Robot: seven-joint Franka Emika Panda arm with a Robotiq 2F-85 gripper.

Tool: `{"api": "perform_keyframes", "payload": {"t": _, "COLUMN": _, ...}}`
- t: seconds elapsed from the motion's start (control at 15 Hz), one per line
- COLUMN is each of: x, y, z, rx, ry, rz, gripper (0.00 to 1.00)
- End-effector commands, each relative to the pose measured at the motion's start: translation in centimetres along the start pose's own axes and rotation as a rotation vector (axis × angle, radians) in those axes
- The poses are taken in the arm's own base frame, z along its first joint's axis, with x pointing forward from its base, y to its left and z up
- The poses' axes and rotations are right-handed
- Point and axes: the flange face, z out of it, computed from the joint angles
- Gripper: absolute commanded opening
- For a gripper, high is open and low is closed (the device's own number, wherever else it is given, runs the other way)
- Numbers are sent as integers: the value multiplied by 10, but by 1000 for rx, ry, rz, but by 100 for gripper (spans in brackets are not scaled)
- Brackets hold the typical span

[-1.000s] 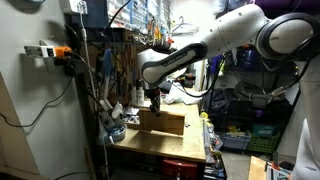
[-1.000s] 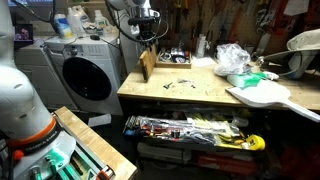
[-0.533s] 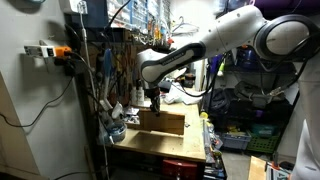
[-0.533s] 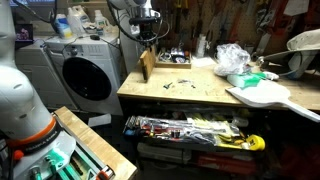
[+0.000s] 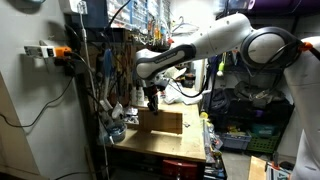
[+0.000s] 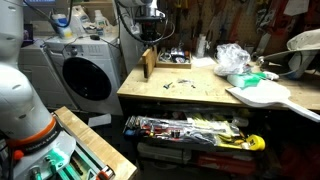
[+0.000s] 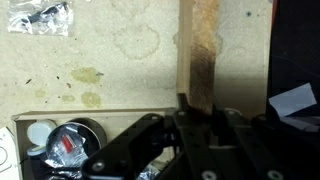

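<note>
One gripper [image 5: 152, 101] was clenched on the top edge of one wooden board [image 5: 162, 123], upright on edge, long axis level along the workbench [image 5: 165, 147].

Cluttered workshop: hand tools [image 6: 218, 16] hang behind the wooden table [image 6: 205, 97], white front-loading washing machine [image 6: 85, 75] beside it.

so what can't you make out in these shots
wooden board: wrist view, its near end vanishes between the dark fingers of the gripper; grip depth hidden.
its bottom edge: both exterior views, too small to tell whether it touches the workbench.
tin of parts: wrist view, blurred and cut off by the bottom edge.
small items on the workbench: exterior view, too small to identify.
</note>
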Motion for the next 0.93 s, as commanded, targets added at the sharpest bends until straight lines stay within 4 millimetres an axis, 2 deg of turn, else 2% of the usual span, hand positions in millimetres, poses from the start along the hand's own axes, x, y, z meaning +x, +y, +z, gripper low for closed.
{"api": "perform_keyframes", "payload": {"t": 0.0, "x": 21, "y": 5, "z": 7, "rx": 18, "ry": -20, "rz": -4, "gripper": 6}}
{"api": "perform_keyframes", "payload": {"t": 0.27, "x": 36, "y": 4, "z": 21, "rx": 12, "ry": -32, "rz": -4, "gripper": 6}}
{"api": "perform_keyframes", "payload": {"t": 0.47, "x": 41, "y": 3, "z": 19, "rx": 6, "ry": -47, "rz": -3, "gripper": 6}}
{"api": "perform_keyframes", "payload": {"t": 0.53, "x": 42, "y": 2, "z": 18, "rx": 6, "ry": -49, "rz": -5, "gripper": 48}}
{"api": "perform_keyframes", "payload": {"t": 0.67, "x": 45, "y": 2, "z": 19, "rx": 9, "ry": -44, "rz": -12, "gripper": 56}}
{"api": "perform_keyframes", "payload": {"t": 0.87, "x": 49, "y": 4, "z": 18, "rx": 10, "ry": -37, "rz": -11, "gripper": 78}}
